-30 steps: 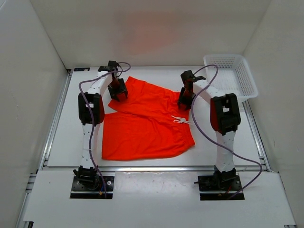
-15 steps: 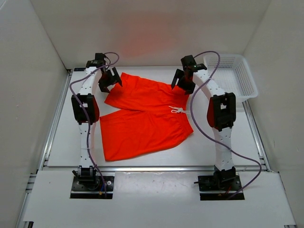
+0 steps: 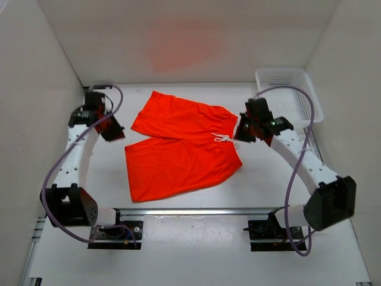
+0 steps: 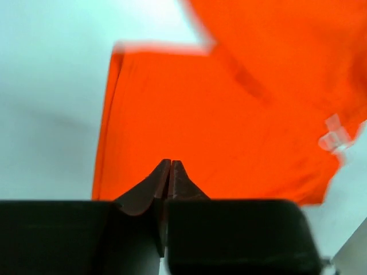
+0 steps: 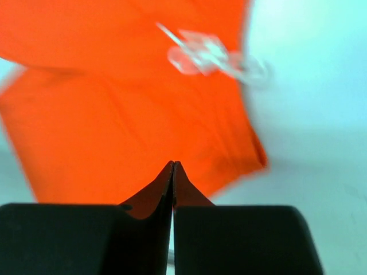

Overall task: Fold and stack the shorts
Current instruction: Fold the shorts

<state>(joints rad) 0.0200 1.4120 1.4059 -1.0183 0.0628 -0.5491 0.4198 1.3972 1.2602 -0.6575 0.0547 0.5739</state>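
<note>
White table (image 3: 262,179) up front, and the shorts (image 3: 178,161) lie spread flat on it, legs splayed, not one fold made yet. Left gripper (image 4: 171,166) and right gripper (image 5: 173,166) flank them, both pinched together on nothing. Basket (image 3: 284,71) sits far right.

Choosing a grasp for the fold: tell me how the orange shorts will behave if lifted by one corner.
The shorts lie thin and flat on the table, so they will probably droop limply and weigh little. Pushed, they would likely bunch rather than slide whole. The loose drawstring may dangle.
</note>
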